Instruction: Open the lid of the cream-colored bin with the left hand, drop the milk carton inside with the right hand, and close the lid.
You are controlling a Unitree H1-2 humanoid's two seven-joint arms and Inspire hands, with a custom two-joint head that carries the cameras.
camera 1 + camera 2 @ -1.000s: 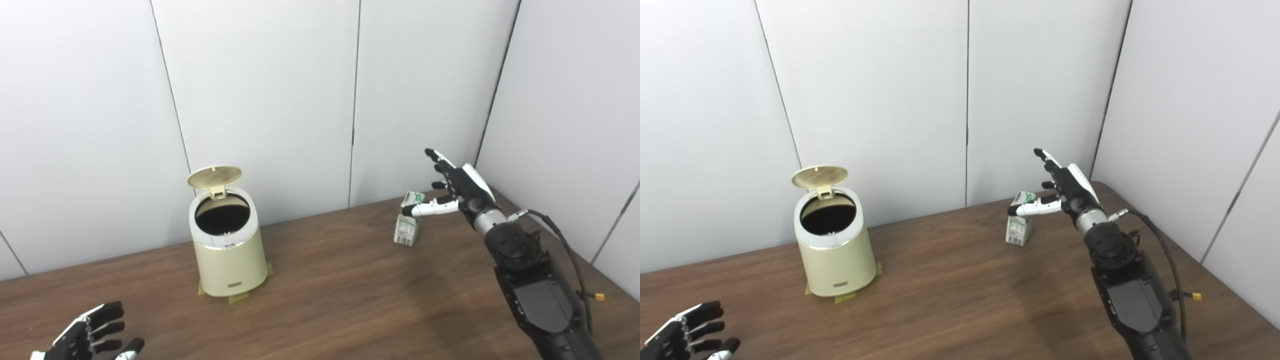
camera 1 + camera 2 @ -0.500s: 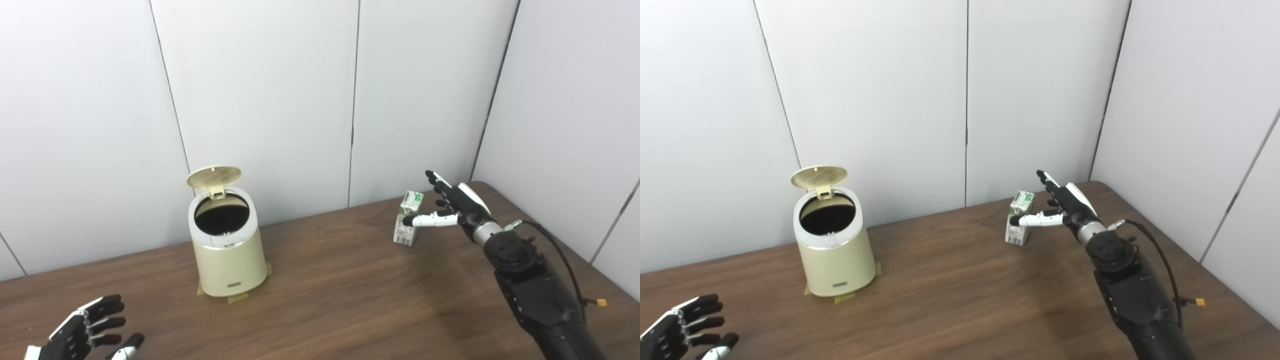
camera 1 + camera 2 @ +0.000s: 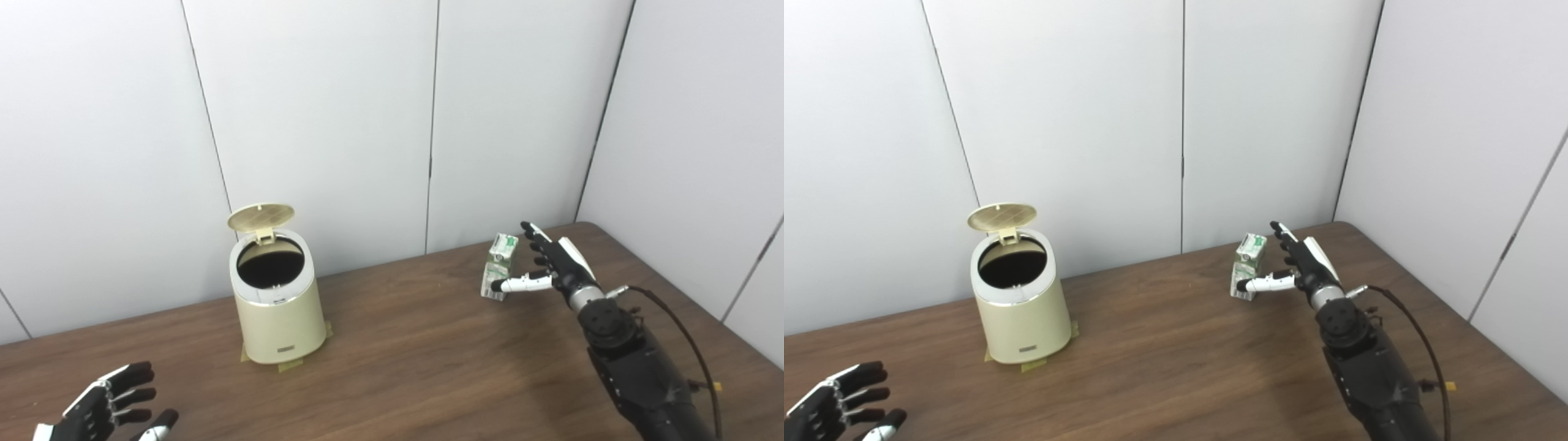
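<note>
Lid (image 3: 260,215): already up, bin (image 3: 278,306) open.
Milk carton (image 3: 498,264): upright on bench (image 3: 416,361), well apart from bin.
Right hand (image 3: 551,269): fingers spread beside carton, not clamped.
Left hand (image 3: 104,407): spread, empty, low.
Next: close on carton, lift.

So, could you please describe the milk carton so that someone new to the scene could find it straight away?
Start at the brown wooden table and go to its far right, near the white wall. The milk carton stands there, just left of the open right hand. It is a small white-and-green box, unlike the round cream-colored bin far to its left.
</note>
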